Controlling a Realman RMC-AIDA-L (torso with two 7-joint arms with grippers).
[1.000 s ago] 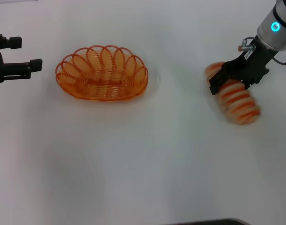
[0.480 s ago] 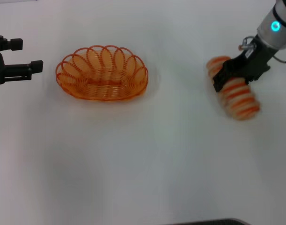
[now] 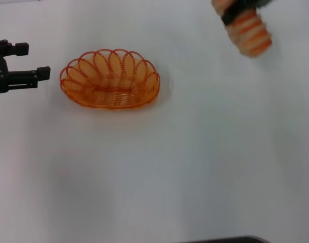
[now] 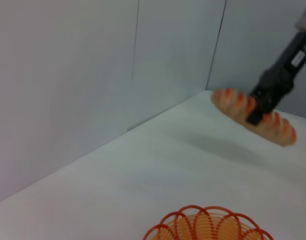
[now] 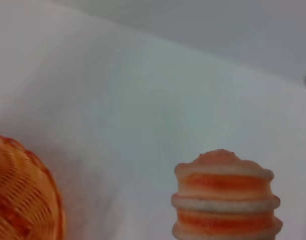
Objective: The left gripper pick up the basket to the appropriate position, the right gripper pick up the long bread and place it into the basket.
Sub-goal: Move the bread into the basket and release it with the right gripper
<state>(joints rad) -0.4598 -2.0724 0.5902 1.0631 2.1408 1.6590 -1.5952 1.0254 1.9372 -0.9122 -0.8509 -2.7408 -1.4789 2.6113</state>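
Observation:
The orange wire basket (image 3: pixel 111 79) sits on the white table, left of centre. It also shows in the left wrist view (image 4: pixel 208 226) and the right wrist view (image 5: pixel 20 200). My left gripper (image 3: pixel 34 62) is open and empty, just left of the basket, not touching it. My right gripper (image 3: pixel 234 11) is shut on the long bread (image 3: pixel 247 30) and holds it high above the table at the far right. The left wrist view shows the right gripper (image 4: pixel 260 106) clamped across the lifted bread (image 4: pixel 253 116). The bread's end (image 5: pixel 225 197) shows in the lower right of the right wrist view.
The white table (image 3: pixel 169 162) spreads around the basket. A grey panelled wall (image 4: pixel 92 75) stands behind the table's far edge. A dark edge (image 3: pixel 225 239) shows at the bottom of the head view.
My right gripper has lifted the long bread off the table, up and slightly toward the left. My left gripper has edged a little toward the basket. The basket has not moved.

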